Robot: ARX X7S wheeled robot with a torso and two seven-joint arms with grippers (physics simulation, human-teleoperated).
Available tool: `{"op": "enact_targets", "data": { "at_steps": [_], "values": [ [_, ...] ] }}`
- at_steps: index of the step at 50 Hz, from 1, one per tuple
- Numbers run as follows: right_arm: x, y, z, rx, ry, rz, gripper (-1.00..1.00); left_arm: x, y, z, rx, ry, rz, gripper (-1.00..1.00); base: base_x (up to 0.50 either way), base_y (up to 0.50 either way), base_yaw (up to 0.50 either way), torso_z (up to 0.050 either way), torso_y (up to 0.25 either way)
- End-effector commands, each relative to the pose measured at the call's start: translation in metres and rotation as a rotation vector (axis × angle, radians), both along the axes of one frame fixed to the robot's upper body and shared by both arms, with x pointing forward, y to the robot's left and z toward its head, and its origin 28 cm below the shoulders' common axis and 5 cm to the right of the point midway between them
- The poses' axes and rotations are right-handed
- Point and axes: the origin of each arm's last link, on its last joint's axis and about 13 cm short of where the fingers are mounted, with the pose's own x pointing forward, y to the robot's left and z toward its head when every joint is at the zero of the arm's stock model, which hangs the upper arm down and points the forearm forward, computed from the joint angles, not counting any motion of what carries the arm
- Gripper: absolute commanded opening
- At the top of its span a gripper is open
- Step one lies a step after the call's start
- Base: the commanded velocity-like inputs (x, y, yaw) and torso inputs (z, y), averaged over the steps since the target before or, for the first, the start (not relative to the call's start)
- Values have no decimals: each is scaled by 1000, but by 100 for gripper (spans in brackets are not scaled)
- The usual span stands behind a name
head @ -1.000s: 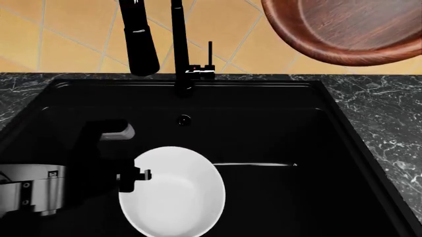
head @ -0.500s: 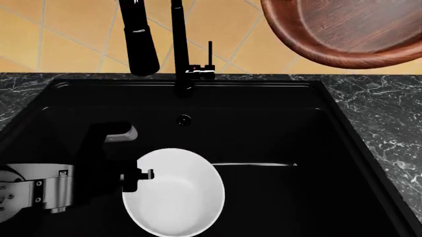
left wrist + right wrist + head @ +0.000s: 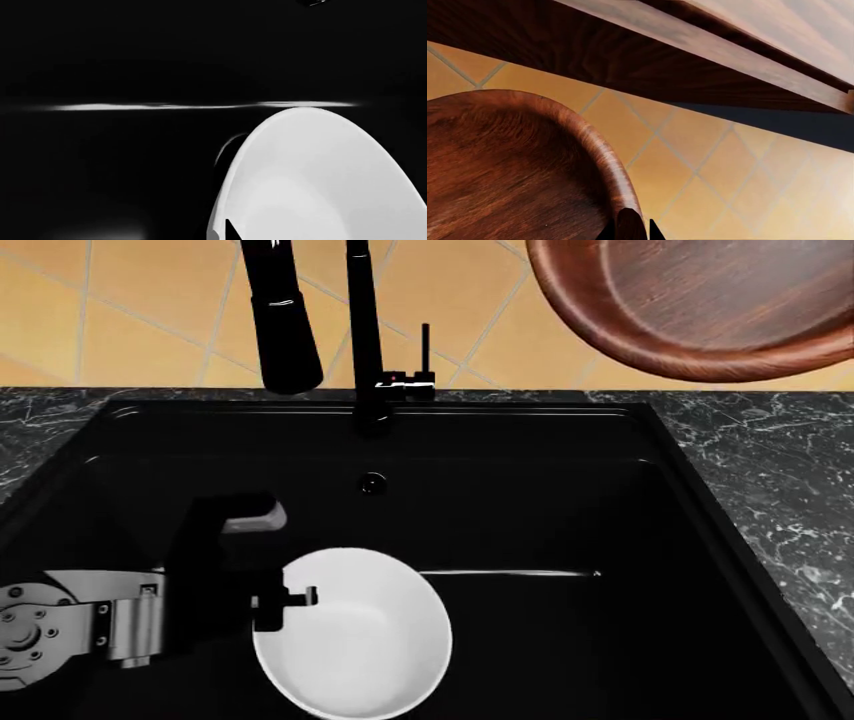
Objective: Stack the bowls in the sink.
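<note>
The left gripper [image 3: 287,602] is pinching the white bowl [image 3: 354,635] by its rim, lowering it into the sink [image 3: 694,530], while the right gripper [image 3: 629,232], fingers clamped on the wooden bowl [image 3: 694,305], is holding it high for stacking.

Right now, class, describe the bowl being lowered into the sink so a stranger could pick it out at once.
Find the black sink under the tall faucet. Above its floor, toward the near left, hangs the white bowl, with the left hand at its rim. It is smooth and glossy; the wooden bowl is reddish-brown, held aloft.
</note>
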Motion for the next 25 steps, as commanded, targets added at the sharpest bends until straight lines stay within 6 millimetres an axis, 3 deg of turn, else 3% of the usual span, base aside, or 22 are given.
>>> {"op": "enact_targets", "data": {
  "at_steps": [1, 25],
  "values": [
    [0, -1, 2, 3, -18, -7, -100, 3, -3, -2, 3, 3, -4, -100, 0, 0, 0, 0, 0],
    [-1, -2, 0, 7, -16, -5, -100, 6, -6, -12, 19, 29, -18, -100, 0, 0, 0, 0, 0]
  ]
}}
